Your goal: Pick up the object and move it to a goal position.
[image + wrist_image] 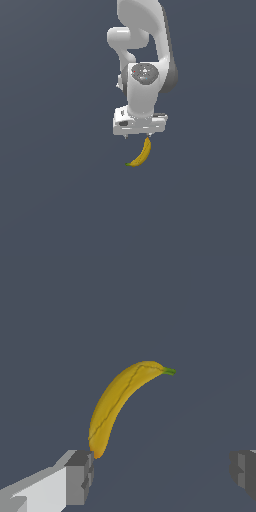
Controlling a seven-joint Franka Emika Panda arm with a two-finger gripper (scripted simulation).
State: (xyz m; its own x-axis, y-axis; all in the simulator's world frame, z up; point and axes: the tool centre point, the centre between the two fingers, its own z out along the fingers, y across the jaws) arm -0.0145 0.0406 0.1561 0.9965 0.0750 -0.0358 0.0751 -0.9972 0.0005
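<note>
Wrist view | pincer spread wide | banana beside one finger

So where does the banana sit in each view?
Exterior view: the banana lies just below the gripper, slanting down toward the exterior view's left.
Wrist view: the banana fills the middle of the picture, one end close to one gripper finger, the green-tipped end far from it.
Shared landmark: the gripper, open, with the banana next to it in both views.
</note>
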